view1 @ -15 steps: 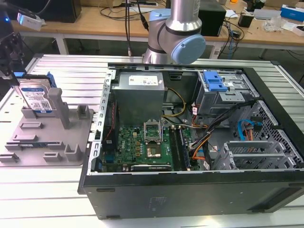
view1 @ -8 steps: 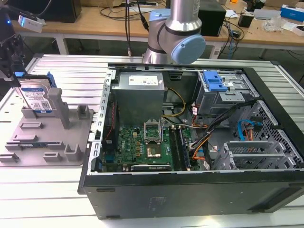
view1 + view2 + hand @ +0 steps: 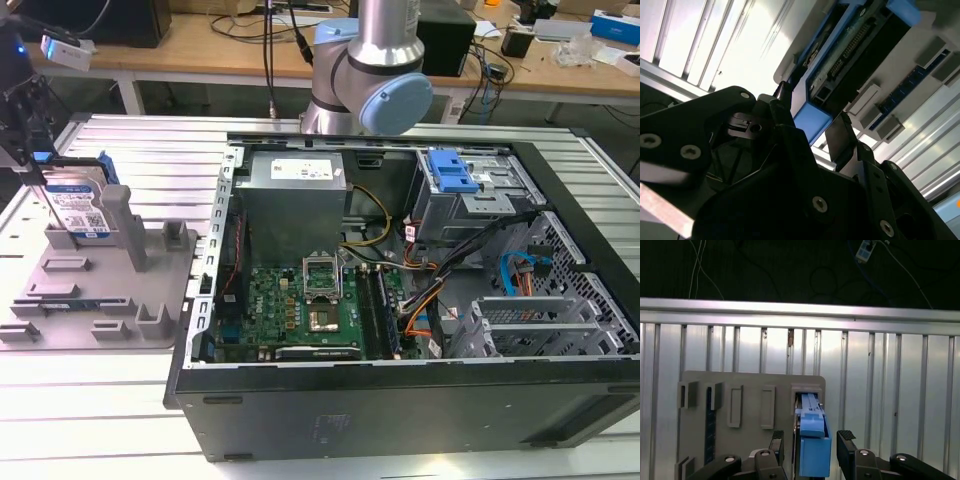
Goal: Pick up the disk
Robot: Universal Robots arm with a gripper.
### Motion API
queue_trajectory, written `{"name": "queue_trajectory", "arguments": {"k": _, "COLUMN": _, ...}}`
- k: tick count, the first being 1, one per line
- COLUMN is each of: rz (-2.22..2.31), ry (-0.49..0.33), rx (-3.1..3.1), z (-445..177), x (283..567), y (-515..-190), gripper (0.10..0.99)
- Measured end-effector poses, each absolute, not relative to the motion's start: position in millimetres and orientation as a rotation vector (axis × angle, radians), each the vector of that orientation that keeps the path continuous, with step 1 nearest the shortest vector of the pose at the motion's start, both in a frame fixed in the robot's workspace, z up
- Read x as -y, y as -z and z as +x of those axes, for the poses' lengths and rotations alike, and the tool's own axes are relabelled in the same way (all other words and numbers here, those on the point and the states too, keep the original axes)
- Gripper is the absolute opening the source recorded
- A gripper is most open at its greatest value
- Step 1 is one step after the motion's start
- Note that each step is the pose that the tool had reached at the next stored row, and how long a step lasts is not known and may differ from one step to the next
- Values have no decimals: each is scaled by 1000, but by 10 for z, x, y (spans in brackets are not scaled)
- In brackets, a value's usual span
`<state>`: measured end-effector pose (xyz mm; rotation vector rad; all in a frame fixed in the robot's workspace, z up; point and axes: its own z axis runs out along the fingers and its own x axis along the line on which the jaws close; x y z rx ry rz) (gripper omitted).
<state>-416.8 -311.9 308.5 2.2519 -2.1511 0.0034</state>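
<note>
One disk (image 3: 78,205), stood on edge in the grey holder (image 3: 110,300) at nine o'clock from the open computer case (image 3: 400,405); judged rigid, fairly dense, smooth-faced and shock-sensitive, best pinched across its flat faces near the blue-railed upper end. Gripper (image 3: 811,436) hung directly above it, pointing down, fingers (image 3: 846,438) spread to either side of that end, apparently not touching.

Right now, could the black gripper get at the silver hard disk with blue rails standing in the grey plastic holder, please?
Likely yes: the black gripper, open, straddles the blue-railed edge of the upright disk in the grey holder; nothing stands between.
</note>
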Motion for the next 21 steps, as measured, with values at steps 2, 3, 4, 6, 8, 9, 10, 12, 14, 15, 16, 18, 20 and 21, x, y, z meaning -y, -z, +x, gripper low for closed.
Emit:
{"name": "queue_trajectory", "arguments": {"k": 2, "rz": 2253, "ry": -4, "rx": 2151, "z": -4172, "x": 3119, "y": -3076, "gripper": 541}}
{"name": "queue_trajectory", "arguments": {"k": 3, "rz": 2253, "ry": -4, "rx": 2150, "z": -4175, "x": 3118, "y": -3071, "gripper": 541}}
{"name": "queue_trajectory", "arguments": {"k": 4, "rz": 2254, "ry": -4, "rx": 2150, "z": -4177, "x": 3118, "y": -3065, "gripper": 541}}
{"name": "queue_trajectory", "arguments": {"k": 6, "rz": 2254, "ry": -5, "rx": 2150, "z": -4179, "x": 3118, "y": -3055, "gripper": 541}}
{"name": "queue_trajectory", "arguments": {"k": 8, "rz": 2254, "ry": -5, "rx": 2150, "z": -4180, "x": 3118, "y": -3050, "gripper": 541}}
{"name": "queue_trajectory", "arguments": {"k": 9, "rz": 2254, "ry": -5, "rx": 2150, "z": -4180, "x": 3118, "y": -3044, "gripper": 541}}
{"name": "queue_trajectory", "arguments": {"k": 10, "rz": 2254, "ry": -5, "rx": 2150, "z": -4180, "x": 3118, "y": -3040, "gripper": 541}}
{"name": "queue_trajectory", "arguments": {"k": 12, "rz": 2254, "ry": -5, "rx": 2150, "z": -4180, "x": 3118, "y": -3034, "gripper": 541}}
{"name": "queue_trajectory", "arguments": {"k": 14, "rz": 2254, "ry": -5, "rx": 2150, "z": -4180, "x": 3118, "y": -3029, "gripper": 541}}
{"name": "queue_trajectory", "arguments": {"k": 15, "rz": 2254, "ry": -5, "rx": 2150, "z": -4180, "x": 3118, "y": -3027, "gripper": 541}}
{"name": "queue_trajectory", "arguments": {"k": 16, "rz": 2254, "ry": -5, "rx": 2150, "z": -4180, "x": 3118, "y": -3025, "gripper": 541}}
{"name": "queue_trajectory", "arguments": {"k": 18, "rz": 2254, "ry": -5, "rx": 2150, "z": -4180, "x": 3118, "y": -3022, "gripper": 541}}
{"name": "queue_trajectory", "arguments": {"k": 20, "rz": 2254, "ry": -5, "rx": 2151, "z": -4180, "x": 3119, "y": -3016, "gripper": 541}}
{"name": "queue_trajectory", "arguments": {"k": 21, "rz": 2254, "ry": -5, "rx": 2151, "z": -4181, "x": 3120, "y": -3013, "gripper": 541}}
